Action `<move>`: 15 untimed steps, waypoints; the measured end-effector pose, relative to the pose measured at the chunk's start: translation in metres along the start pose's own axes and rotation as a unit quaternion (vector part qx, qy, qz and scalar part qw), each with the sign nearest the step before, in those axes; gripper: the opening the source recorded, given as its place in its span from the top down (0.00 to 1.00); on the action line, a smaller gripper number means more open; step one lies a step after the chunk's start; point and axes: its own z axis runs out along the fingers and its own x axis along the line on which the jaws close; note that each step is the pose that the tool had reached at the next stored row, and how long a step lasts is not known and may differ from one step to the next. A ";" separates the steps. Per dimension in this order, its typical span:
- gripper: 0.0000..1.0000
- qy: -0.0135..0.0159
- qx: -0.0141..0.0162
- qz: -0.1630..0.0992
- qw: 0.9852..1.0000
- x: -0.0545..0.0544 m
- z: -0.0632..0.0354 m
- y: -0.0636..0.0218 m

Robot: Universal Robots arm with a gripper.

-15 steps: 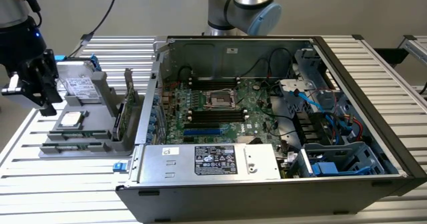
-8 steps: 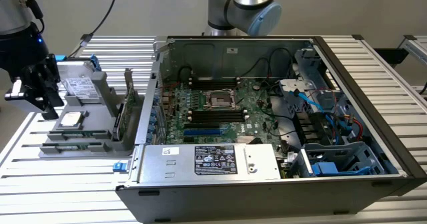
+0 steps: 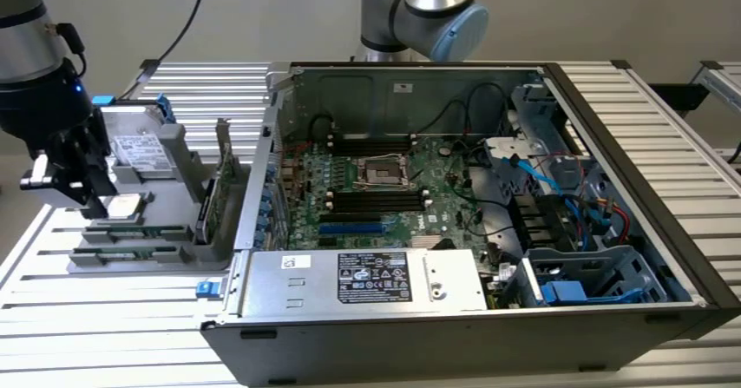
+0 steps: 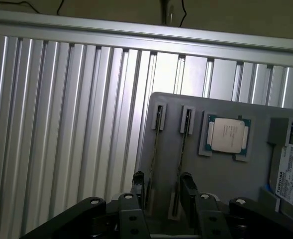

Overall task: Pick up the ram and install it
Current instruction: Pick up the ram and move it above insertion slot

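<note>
Gripper (image 4: 162, 183): jaws part open and holding nothing. In the exterior view it (image 3: 83, 180) hangs at the left edge of the grey holder.
Fingertips (image 4: 139, 180): two dark pads, each lined up roughly with one of the two slotted sticks (whether they touch, I cannot tell).
Ram (image 4: 184, 149): a thin stick standing on edge in a slot of the holder, its near end just past the fingertip on the processor's side. In the exterior view it (image 3: 130, 231) lies low on the holder, below the gripper.
Second stick (image 4: 155, 149): in the neighbouring slot, parallel to the ram and close beside it.
Holder (image 4: 221, 174): a flat grey block carrying both sticks and the other parts.
Processor (image 4: 227, 135): a square chip with a silver lid, seated in a recess just beyond the ram.
Hard drive (image 4: 291, 174): white-labelled, at the holder's far side past the processor.
Table (image 4: 61, 114): ribbed aluminium under the holder.
Expansion card (image 3: 215, 199): upright in the holder, on the side next to the case.
Computer case (image 3: 648, 110): open, well apart from the gripper, at the exterior view's right.
Motherboard (image 3: 446, 167): green, lying in the case (black slots near its middle).
</note>
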 end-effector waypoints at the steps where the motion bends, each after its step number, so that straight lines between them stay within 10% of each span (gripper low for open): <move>1: 0.58 0.000 0.000 0.000 1.000 0.000 0.0018 0.0000; 15: 0.58 0.000 0.000 0.000 1.000 0.003 0.0272 -0.0064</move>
